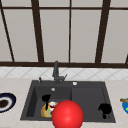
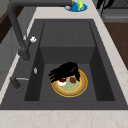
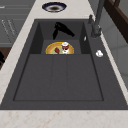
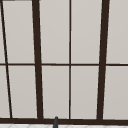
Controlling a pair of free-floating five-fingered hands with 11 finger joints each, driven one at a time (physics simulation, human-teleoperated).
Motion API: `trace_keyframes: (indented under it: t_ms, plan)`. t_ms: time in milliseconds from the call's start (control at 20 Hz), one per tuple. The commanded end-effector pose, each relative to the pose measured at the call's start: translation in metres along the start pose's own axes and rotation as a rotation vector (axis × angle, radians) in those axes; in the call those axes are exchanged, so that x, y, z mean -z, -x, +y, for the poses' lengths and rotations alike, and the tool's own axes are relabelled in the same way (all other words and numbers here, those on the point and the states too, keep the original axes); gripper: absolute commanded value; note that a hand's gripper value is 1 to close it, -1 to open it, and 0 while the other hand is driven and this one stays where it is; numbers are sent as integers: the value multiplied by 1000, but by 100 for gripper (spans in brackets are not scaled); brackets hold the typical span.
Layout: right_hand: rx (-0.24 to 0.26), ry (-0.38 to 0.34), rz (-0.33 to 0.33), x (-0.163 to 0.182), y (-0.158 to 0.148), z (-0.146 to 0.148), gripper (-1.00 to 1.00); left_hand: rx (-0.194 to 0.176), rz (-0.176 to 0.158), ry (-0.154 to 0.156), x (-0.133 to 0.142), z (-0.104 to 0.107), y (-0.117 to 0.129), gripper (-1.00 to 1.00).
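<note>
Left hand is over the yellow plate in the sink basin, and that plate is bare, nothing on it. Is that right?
Not quite. The left hand is over the yellow plate in the sink basin, but the plate is not bare: the left side view shows red and white pieces on it.

We are seeing a round yellow-rimmed plate (image 2: 70, 86) with a greenish centre lying flat on the floor of the dark sink's basin (image 2: 45, 75), carrying small red and white pieces (image 3: 64, 47) beneath our left hand (image 2: 63, 71).
</note>
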Motion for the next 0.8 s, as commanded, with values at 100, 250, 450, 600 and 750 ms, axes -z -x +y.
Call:
trace_keyframes:
  t_ms: [100, 250, 450, 600, 750]
  plan:
    - [0, 0, 0, 0, 0, 0, 0, -82, 32, 55, 14, -15, 33, -100]
    - [0, 0, 0, 0, 0, 0, 0, -108, 25, 65, 15, -20, 50, -100]
    - [0, 0, 0, 0, 0, 0, 0, -159, 25, 70, 16, -25, 67, -100]
    - [0, 0, 0, 0, 0, 0, 0, -178, 32, 83, 16, -30, 85, -100]
    - [0, 0, 0, 0, 0, 0, 0, -161, 36, 94, 24, -41, 102, -100]
